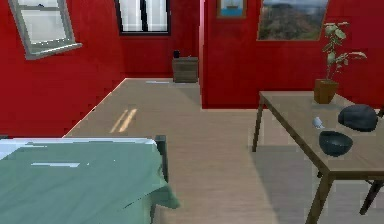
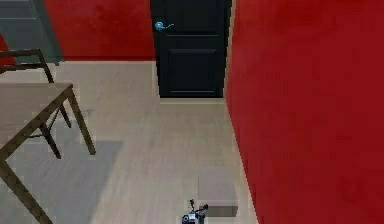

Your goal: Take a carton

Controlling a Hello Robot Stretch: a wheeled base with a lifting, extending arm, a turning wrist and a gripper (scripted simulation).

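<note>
The table [image 1: 290, 110] carried a plant [image 1: 326, 88] at 12 o'clock, a dark lump [image 1: 357, 118] at 2, a bowl [image 1: 336, 143] at 5. A green sheet [image 1: 80, 180] covered the bed [image 1: 162, 150].

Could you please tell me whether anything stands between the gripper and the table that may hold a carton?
Nothing visible does: only bare floor lies between the gripper and the table. Whether anything on that table is a carton is too small to tell.

Home bedroom w/ red walls [image 1: 240, 60]: bed w/ pale green cover [image 1: 80, 180] at 7 o'clock, brown wooden table [image 1: 300, 115] w/ potted plant [image 1: 328, 70] at 3, white-framed window [image 1: 45, 25] at 10, framed landscape picture [image 1: 291, 18] at 1.
</note>
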